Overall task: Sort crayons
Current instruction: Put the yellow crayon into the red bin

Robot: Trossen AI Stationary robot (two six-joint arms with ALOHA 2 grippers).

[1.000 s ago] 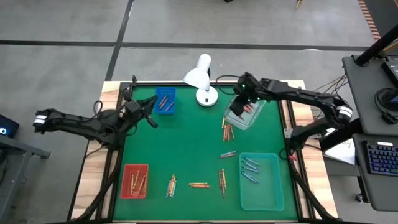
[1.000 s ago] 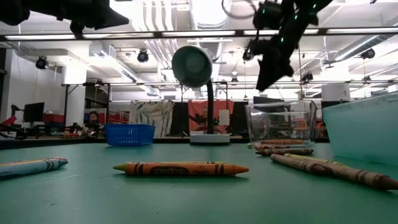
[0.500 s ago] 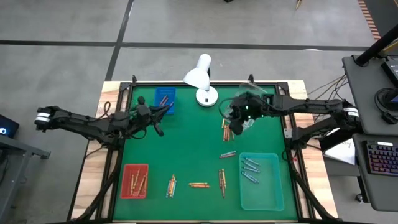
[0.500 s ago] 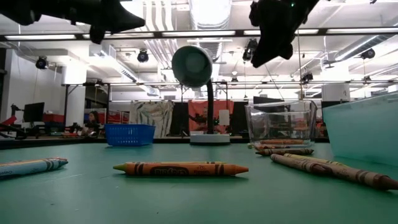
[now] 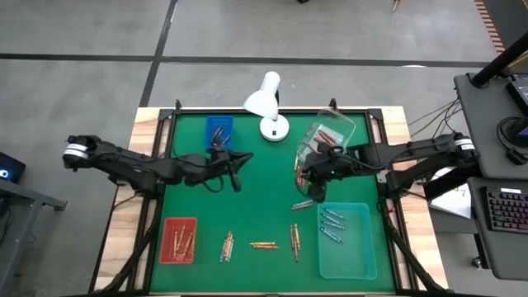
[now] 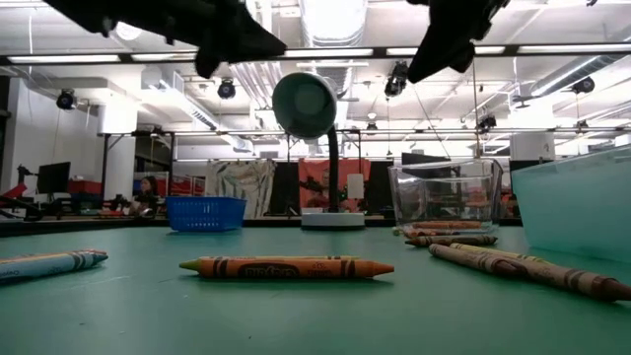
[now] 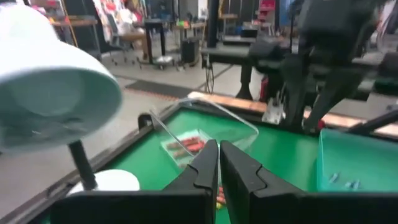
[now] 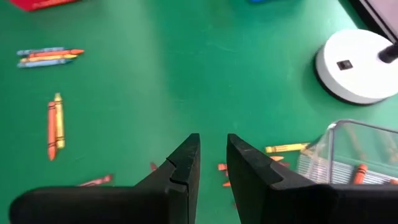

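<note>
Crayons (image 5: 301,176) in the high view lie just beneath the right gripper (image 5: 312,175), a cluster beside the clear bin (image 5: 328,140); more crayons sit in pairs farther down the mat, some in the red tray (image 5: 178,240) and teal tray (image 5: 347,240). The left gripper (image 5: 235,158) hovers mid-mat, clenched on nothing.

Low view: an orange crayon (image 6: 286,267) lies flat, both grippers well above it.

Left wrist view: its fingers (image 7: 205,167) press together, empty; the bin lies ahead.

Right wrist view: the fingers (image 8: 186,163) stand slightly parted with nothing between them; the crayon ends show just past the tips.

Judgement: these sticks are light, stiff and waxy, prone to roll or snap; pinch one across its middle, on the paper wrap, jaws square to its length.
</note>
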